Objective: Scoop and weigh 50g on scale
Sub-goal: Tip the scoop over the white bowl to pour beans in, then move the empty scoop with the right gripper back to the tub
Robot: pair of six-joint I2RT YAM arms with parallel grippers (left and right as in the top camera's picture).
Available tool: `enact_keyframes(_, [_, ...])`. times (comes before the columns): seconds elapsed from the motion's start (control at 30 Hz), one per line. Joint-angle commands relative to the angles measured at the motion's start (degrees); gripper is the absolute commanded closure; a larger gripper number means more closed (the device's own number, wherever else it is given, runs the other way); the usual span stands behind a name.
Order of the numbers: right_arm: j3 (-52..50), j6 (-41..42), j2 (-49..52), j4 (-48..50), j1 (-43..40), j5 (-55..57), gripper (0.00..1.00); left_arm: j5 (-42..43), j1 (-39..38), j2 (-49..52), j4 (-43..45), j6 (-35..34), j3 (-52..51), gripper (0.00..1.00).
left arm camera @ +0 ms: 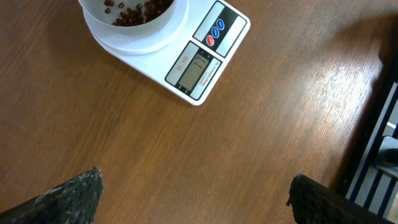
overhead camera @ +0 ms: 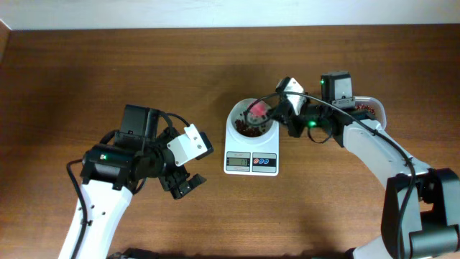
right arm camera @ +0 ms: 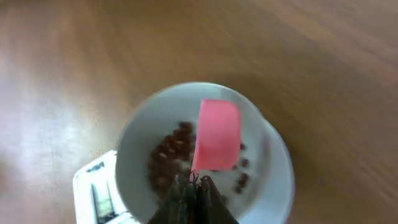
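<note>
While my right gripper (right arm camera: 193, 198) pinches the narrow end of a pink scoop (right arm camera: 216, 134), its fingers pressed together on it, the scoop sits over the white bowl (right arm camera: 137, 143) on top of the scale (overhead camera: 251, 160). The scale stands near the middle of the wooden table (overhead camera: 108, 72), with its grey display (overhead camera: 238, 162) and its blue and red buttons (overhead camera: 264, 162) on the edge nearest me. Red beans (right arm camera: 168, 155) lie scattered across the bottom of the bowl, under and beside the scoop. My right wrist view is blurred, and I cannot tell whether the scoop touches the beans. Behind my right arm, at the right of the table, a clear container (overhead camera: 368, 108) of more beans shows only in part. My left gripper (overhead camera: 183, 183) hovers above bare wood to the left of the scale, well apart from it, its fingers (left arm camera: 68, 198) spread wide and holding nothing. From the left wrist view the scale lies ahead, the figures on its display too small to read.
</note>
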Motion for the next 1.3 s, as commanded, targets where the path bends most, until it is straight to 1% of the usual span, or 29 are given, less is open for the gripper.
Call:
enact_keyframes(0.0, [0.1, 0.9, 0.0, -0.9, 0.3, -6.8, 0.96, 0.6, 0.3, -0.1, 0.0, 0.9, -0.4, 0.01])
enact_keyframes(0.03, [0.1, 0.6, 0.0, -0.8, 0.3, -4.5, 0.96, 0.6, 0.3, -0.1, 0.0, 0.9, -0.4, 0.01])
enact_keyframes(0.07, [0.1, 0.1, 0.0, 0.0, 0.2, 1.7, 0.96, 0.6, 0.3, -0.1, 0.0, 0.9, -0.4, 0.01])
enact_keyframes(0.1, [0.2, 0.3, 0.0, 0.8, 0.2, 3.9, 0.96, 0.6, 0.3, -0.1, 0.0, 0.9, -0.4, 0.01])
enact_keyframes(0.13, [0.3, 0.3, -0.3, 0.9, 0.2, -0.1, 0.96, 0.6, 0.3, -0.1, 0.0, 0.9, -0.4, 0.01])
enact_keyframes(0.17, [0.5, 0.3, -0.7, 1.4, 0.2, -7.6, 0.96, 0.6, 0.3, -0.1, 0.0, 0.9, -0.4, 0.01])
enact_keyframes(0.2, [0.7, 0.3, -1.3, 1.4, 0.2, -10.7, 0.96, 0.6, 0.3, -0.1, 0.0, 0.9, -0.4, 0.01])
enact_keyframes(0.23, [0.8, 2.1, -2.6, 1.3, 0.2, -12.3, 0.96, 0.6, 0.3, -0.1, 0.0, 0.9, -0.4, 0.01])
enact_keyframes(0.3, [1.0, 5.0, -5.7, 1.3, -0.2, -12.3, 0.96, 0.6, 0.3, -0.1, 0.0, 0.9, -0.4, 0.01])
enact_keyframes(0.43, [1.0, 5.1, -13.3, -1.8, -5.0, -12.3, 0.96, 0.6, 0.3, -0.1, 0.0, 0.9, -0.4, 0.01])
enact_keyframes(0.53, [1.0, 5.1, -19.6, -10.8, -13.8, -12.2, 0.96, 0.6, 0.3, -0.1, 0.0, 0.9, -0.4, 0.01])
enact_keyframes(0.6, [1.0, 5.1, -21.6, -18.6, -20.0, -10.9, 0.96, 0.6, 0.3, -0.1, 0.0, 0.9, -0.4, 0.01])
enact_keyframes(0.67, [1.0, 5.1, -21.8, -26.9, -25.8, -6.3, 0.96, 0.6, 0.3, -0.1, 0.0, 0.9, -0.4, 0.01])
enact_keyframes(0.73, [1.0, 5.1, -21.6, -30.7, -31.5, 3.0, 0.96, 0.6, 0.3, -0.1, 0.0, 0.9, -0.4, 0.01])
enact_keyframes(0.8, [1.0, 5.8, -21.1, -30.8, -34.4, 8.6, 0.96, 0.6, 0.3, -0.1, 0.0, 0.9, -0.4, 0.01])
enact_keyframes(0.87, [1.0, 9.2, -19.8, -29.4, -36.2, 10.2, 0.96, 0.6, 0.3, -0.1, 0.0, 0.9, -0.4, 0.01])
enact_keyframes(0.93, [1.0, 9.4, -16.9, -28.5, -36.5, 13.2, 0.96, 0.6, 0.3, -0.1, 0.0, 0.9, -0.4, 0.01])
enact_keyframes(0.97, [1.0, 9.5, -15.4, -28.2, -36.5, 13.3, 0.96, 0.6, 0.3, -0.1, 0.0, 0.9, -0.4, 0.01])
enact_keyframes(1.03, [1.0, 13.0, -11.8, -25.6, -36.5, 13.3, 0.96, 0.6, 0.3, -0.1, 0.0, 0.9, -0.4, 0.01])
enact_keyframes(1.1, [1.0, 17.4, -8.5, -20.8, -36.5, 13.3, 0.96, 0.6, 0.3, -0.1, 0.0, 0.9, -0.4, 0.01])
enact_keyframes(1.17, [1.0, 19.9, -5.7, -17.2, -36.5, 13.3, 0.96, 0.6, 0.3, -0.1, 0.0, 0.9, -0.4, 0.01])
enact_keyframes(1.27, [1.0, 20.5, -2.8, -15.6, -36.5, 13.3, 0.96, 0.6, 0.3, -0.1, 0.0, 0.9, -0.4, 0.01])
